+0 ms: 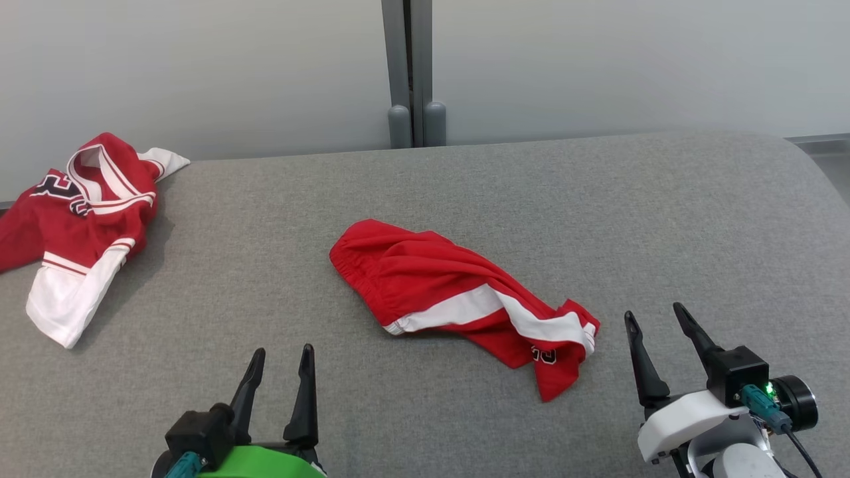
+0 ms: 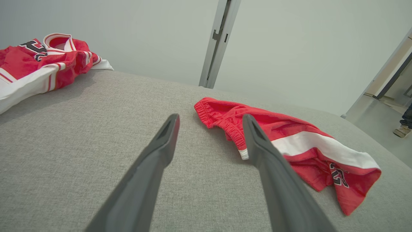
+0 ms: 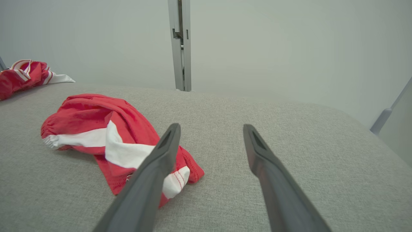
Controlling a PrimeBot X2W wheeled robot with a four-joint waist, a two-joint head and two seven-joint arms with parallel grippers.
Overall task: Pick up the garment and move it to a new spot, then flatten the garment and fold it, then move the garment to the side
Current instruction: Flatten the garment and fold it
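Both pincers wide, nothing held: left pincer (image 1: 283, 350) and right pincer (image 1: 653, 312) sit at the near edge of the grey cloth desk (image 1: 597, 212). The red shorts (image 1: 458, 292) lie bunched mid-desk between them, untouched; I'm assuming these are the target, not the jersey (image 1: 80, 226) far left. Plan: left takes the elastic waistband end, right takes the hem corner nearest it, pinching only cloth that is raised off the desk, then both lift together so the shorts hang open. Unclear: the twist hides how the legs lie, the hem print is half folded under, and the jersey is cut off at the frame edge. A person's shoe (image 2: 400, 130) shows past the desk.
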